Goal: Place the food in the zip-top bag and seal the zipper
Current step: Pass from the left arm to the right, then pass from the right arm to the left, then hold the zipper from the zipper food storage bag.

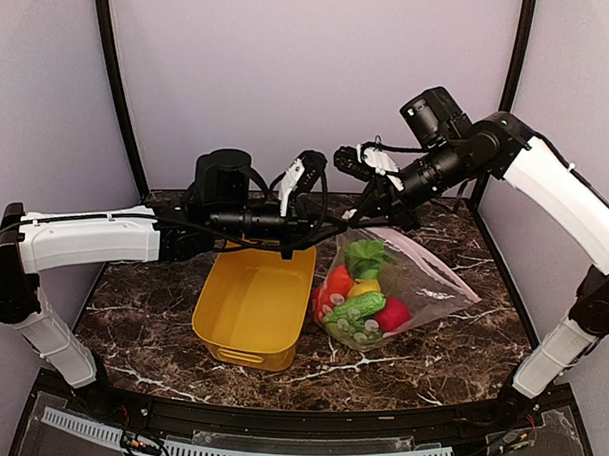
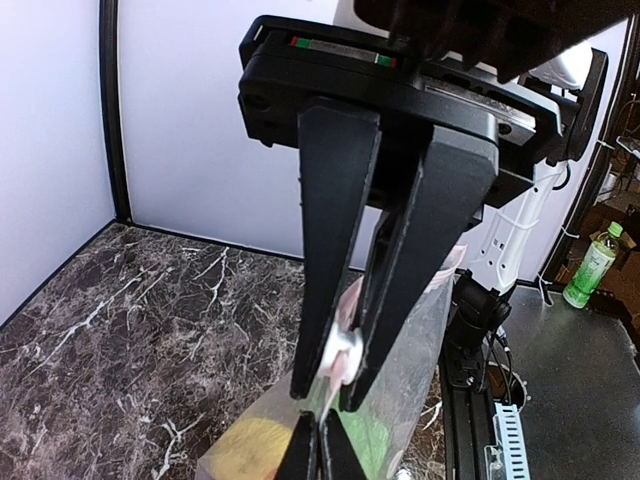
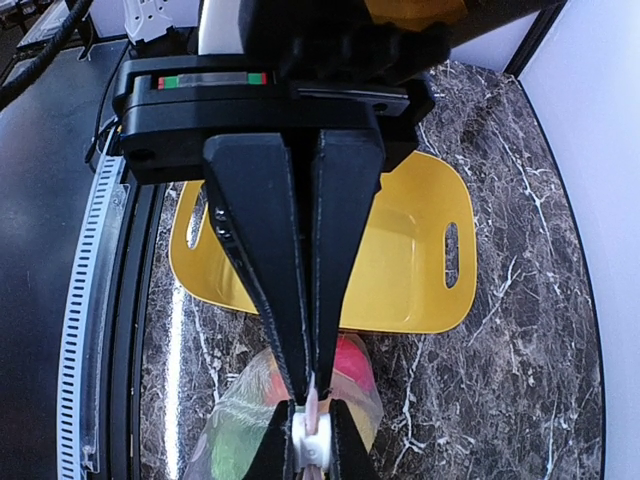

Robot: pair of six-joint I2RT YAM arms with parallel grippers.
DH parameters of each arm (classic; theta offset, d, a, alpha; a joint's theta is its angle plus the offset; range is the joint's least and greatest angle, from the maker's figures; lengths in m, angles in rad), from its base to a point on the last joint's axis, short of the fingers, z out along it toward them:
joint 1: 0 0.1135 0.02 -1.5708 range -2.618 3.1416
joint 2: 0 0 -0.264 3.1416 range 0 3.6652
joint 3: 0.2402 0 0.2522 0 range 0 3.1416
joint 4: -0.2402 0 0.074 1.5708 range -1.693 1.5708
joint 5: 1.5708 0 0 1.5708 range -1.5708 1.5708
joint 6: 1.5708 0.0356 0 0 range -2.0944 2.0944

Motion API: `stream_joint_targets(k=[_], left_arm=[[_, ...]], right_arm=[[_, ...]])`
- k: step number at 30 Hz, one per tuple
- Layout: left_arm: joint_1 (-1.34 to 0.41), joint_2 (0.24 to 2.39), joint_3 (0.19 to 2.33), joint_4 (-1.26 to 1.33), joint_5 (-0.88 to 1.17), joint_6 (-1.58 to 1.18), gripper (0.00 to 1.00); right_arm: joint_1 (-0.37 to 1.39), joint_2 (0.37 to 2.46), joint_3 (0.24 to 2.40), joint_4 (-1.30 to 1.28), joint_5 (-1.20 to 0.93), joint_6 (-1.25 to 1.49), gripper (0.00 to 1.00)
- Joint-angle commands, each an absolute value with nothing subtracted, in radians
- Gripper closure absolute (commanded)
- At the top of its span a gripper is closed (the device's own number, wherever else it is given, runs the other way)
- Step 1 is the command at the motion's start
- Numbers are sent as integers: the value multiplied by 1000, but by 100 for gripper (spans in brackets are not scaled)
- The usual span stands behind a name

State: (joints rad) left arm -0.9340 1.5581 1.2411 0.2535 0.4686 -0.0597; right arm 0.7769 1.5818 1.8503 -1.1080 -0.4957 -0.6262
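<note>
Bag: clear dotted plastic zip-top bag (image 1: 422,287) holding toy food (image 1: 360,302), right of yellow plastic tub (image 1: 252,306).
Left tool (image 2: 335,388): clamped on pinkish zipper strip (image 1: 434,264).
Right tool (image 3: 312,405): clamped there too.
Strip axis: runs right and near; right tool nearer.

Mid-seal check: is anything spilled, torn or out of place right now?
Nothing stands out. The food sits inside the zip-top bag, none loose beside it or in the yellow tub. The left pincer and right pincer are each shut on the zipper at the bag's mouth.
</note>
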Motion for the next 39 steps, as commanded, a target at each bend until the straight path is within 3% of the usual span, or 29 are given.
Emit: stream_joint_targets(k=[1, 4, 7, 14, 18, 20, 33, 39], left_arm=[[-938, 1555, 1259, 275, 467, -45, 94], [-939, 1574, 1274, 289, 482, -27, 81], [-941, 1596, 1289, 293, 492, -18, 78], [-941, 1622, 1308, 293, 528, -17, 98], [-942, 1614, 1293, 310, 523, -30, 99], [-941, 1612, 1291, 310, 515, -32, 99], [-941, 1603, 1282, 313, 486, -42, 99], [-939, 1570, 1246, 335, 360, -56, 99]], right_arm=[[782, 1554, 1849, -1104, -504, -627, 100], [782, 1559, 1863, -1114, -527, -627, 99], [781, 1563, 1874, -1117, -535, -628, 97], [782, 1559, 1866, -1116, -516, -626, 92], [779, 1549, 1858, -1103, -486, -610, 76], [772, 1543, 1862, -1096, -482, -602, 73], [756, 1524, 1841, -1098, -485, -607, 100], [712, 1504, 1808, -1117, -470, -621, 100]])
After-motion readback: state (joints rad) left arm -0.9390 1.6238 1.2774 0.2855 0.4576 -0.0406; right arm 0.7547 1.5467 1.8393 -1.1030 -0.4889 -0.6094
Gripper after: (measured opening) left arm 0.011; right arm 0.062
